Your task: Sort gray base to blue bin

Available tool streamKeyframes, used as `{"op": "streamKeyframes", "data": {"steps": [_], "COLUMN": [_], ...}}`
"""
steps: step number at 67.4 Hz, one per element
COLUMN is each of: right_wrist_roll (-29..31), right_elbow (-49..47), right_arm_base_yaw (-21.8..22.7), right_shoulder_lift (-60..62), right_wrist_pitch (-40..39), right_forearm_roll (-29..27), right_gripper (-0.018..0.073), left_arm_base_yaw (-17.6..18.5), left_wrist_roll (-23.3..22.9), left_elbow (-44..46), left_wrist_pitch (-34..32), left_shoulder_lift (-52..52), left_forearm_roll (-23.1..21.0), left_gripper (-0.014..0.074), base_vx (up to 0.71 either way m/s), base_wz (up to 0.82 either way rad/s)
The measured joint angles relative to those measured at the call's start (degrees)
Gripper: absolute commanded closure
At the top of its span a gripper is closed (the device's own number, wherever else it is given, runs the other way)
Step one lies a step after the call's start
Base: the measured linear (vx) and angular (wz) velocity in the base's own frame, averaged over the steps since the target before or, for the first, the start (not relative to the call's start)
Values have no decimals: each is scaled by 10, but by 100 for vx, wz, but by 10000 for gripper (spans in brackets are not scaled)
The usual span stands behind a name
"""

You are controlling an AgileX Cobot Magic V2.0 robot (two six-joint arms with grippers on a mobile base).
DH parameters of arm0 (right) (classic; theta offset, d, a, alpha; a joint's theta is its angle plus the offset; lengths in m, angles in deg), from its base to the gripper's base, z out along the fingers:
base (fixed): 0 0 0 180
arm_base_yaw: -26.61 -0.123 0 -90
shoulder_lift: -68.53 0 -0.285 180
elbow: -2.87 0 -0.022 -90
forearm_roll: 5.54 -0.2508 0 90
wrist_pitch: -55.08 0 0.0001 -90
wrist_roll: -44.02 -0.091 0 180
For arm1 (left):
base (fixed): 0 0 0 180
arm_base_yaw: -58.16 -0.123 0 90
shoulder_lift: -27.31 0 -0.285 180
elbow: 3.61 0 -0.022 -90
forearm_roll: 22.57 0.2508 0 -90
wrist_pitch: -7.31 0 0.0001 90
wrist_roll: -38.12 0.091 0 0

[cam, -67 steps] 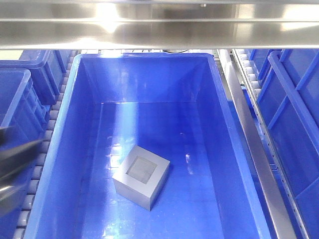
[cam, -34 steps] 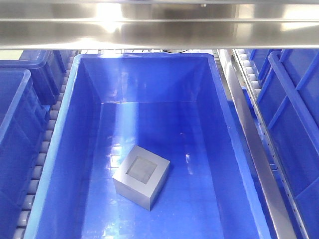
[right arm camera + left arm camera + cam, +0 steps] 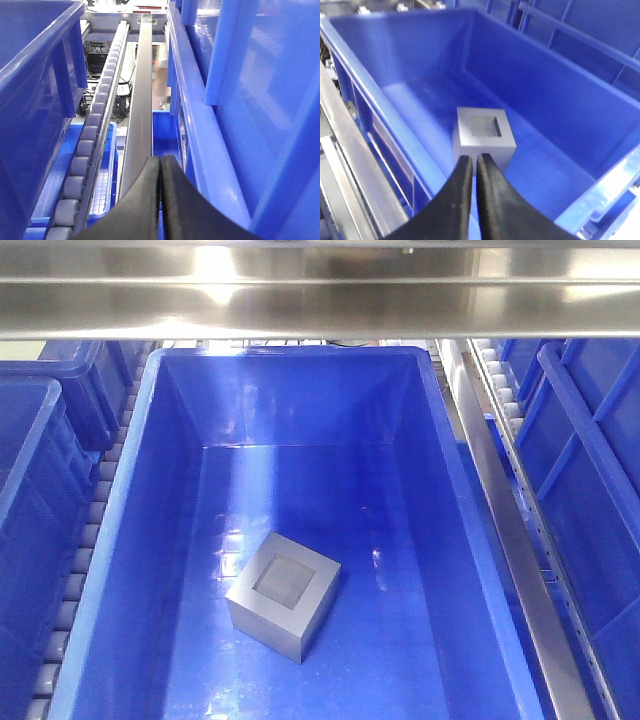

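Plainly, the gray base (image 3: 284, 594) already lies on the floor of the blue bin (image 3: 160, 490), a little left of centre and toward the near end, turned at an angle to the walls with its recessed square window facing up. Nothing touches it; it sits flat, clear of every wall, so the sorting looks done. The left claw (image 3: 472, 165) hangs above the bin's near rim, its two dark fingers pressed almost together and holding nothing, the block lying free below and beyond the tips. That raised, empty pose fits an arm clear of the drop. The right claw (image 3: 160, 167) is clenched too, empty, pointing along a metal rail (image 3: 140, 100) between a roller track (image 3: 95, 125) and a neighbouring blue crate (image 3: 240, 100), well away from the work, presumably parked so it cannot interfere.
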Motion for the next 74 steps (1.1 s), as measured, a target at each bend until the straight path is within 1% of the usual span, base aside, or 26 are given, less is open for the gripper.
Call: {"op": "streamKeyframes", "data": {"steps": [55, 59, 61, 69, 74], "right_wrist_roll": [0, 0, 0, 0, 0], "right_elbow": [0, 0, 0, 0, 0], "right_arm_base_yaw": [0, 0, 0, 0, 0], "right_shoulder_lift": [0, 0, 0, 0, 0], "right_wrist_pitch": [0, 0, 0, 0, 0], "right_forearm_roll": [0, 0, 0, 0, 0], "right_gripper": [564, 564, 564, 564, 564], "left_arm_base_yaw": [-3, -16, -27, -90, -138], "left_wrist_roll": [0, 0, 0, 0, 0], "left_elbow": [0, 0, 0, 0, 0], "left_wrist_pitch": [-1, -2, -6, -29, -47], "left_shoulder_lift": [0, 0, 0, 0, 0], "left_forearm_roll": [2, 2, 2, 4, 5], "left_gripper": [605, 605, 605, 605, 605], "base_vx": [0, 0, 0, 0, 0], "base_wz": [0, 0, 0, 0, 0]}}
